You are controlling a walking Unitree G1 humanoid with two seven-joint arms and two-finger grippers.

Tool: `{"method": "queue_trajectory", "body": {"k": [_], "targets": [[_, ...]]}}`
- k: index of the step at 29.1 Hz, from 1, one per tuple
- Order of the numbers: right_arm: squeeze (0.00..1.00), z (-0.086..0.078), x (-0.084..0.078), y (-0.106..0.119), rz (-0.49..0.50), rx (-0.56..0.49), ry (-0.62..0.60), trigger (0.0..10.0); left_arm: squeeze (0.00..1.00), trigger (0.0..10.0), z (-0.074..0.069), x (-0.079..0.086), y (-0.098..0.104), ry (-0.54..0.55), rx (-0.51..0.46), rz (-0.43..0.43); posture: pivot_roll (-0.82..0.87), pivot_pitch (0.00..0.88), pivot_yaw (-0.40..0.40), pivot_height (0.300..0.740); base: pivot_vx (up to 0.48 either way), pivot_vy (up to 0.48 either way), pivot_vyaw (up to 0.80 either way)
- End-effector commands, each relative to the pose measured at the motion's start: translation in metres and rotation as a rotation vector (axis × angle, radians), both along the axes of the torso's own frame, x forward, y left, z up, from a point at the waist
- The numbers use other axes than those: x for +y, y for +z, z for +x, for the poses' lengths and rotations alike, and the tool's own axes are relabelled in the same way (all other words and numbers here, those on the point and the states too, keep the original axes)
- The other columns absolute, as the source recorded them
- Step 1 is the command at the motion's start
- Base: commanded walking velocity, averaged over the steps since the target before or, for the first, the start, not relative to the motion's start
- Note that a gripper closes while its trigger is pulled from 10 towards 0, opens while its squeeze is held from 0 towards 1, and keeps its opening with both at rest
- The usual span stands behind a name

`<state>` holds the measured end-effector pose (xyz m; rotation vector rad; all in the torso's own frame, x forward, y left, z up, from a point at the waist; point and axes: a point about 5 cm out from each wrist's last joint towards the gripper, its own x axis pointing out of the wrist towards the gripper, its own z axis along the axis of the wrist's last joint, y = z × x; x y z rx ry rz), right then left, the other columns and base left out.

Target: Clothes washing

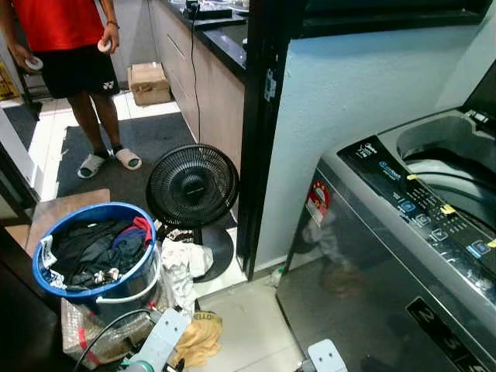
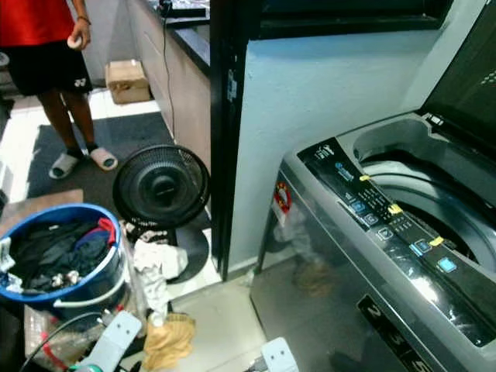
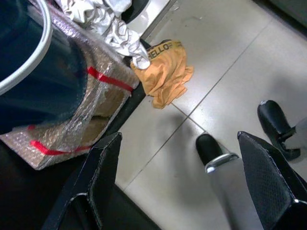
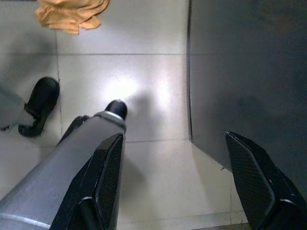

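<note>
A blue laundry basket [image 1: 46, 271] full of dark clothes [image 1: 93, 249] stands at my lower left on a bubble-wrapped box [image 3: 91, 100]. White cloth [image 1: 182, 267] hangs beside it, and an orange garment [image 1: 198, 339] lies on the tile floor. A grey top-loading washing machine [image 1: 372, 279] stands at my right with its lid up and drum [image 1: 446, 167] exposed. My left gripper [image 3: 184, 187] hangs open low over the floor near the orange garment [image 3: 165, 72]. Beside the washer's front, my right gripper [image 4: 180, 184] is open above the tiles, holding nothing.
A black floor fan [image 1: 192, 186] stands by a black door frame [image 1: 260, 132]. A person in a red shirt and black shorts [image 1: 74, 66] stands on a dark mat at the back left. A cardboard box [image 1: 149, 83] sits by the kitchen counter [image 1: 209, 74].
</note>
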<state>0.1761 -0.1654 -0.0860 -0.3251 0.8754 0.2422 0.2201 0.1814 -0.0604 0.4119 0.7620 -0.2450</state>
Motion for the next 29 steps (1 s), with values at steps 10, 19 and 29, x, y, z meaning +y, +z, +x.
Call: {"method": "queue_trajectory", "body": {"k": [10, 19, 29], "targets": [[0.00, -0.017, -0.002, -0.008, -0.003, 0.080, 0.036, 10.0, 0.00, 10.0, -0.018, 0.000, -0.011, -0.012, 0.065, 0.002, 0.08, 0.000, 0.015, 0.740, 0.000, 0.000, 0.00], [0.00, -0.017, -0.008, -0.008, 0.004, 0.083, -0.012, 10.0, 0.00, 10.0, -0.021, -0.004, -0.014, 0.016, 0.083, -0.011, 0.06, 0.000, 0.010, 0.740, 0.000, 0.000, 0.00], [0.00, -0.009, -0.002, -0.005, 0.121, 0.053, -0.220, 10.0, 0.00, 10.0, -0.023, -0.004, -0.016, 0.082, 0.097, -0.039, 0.04, 0.000, 0.004, 0.740, 0.000, 0.000, 0.00]]}}
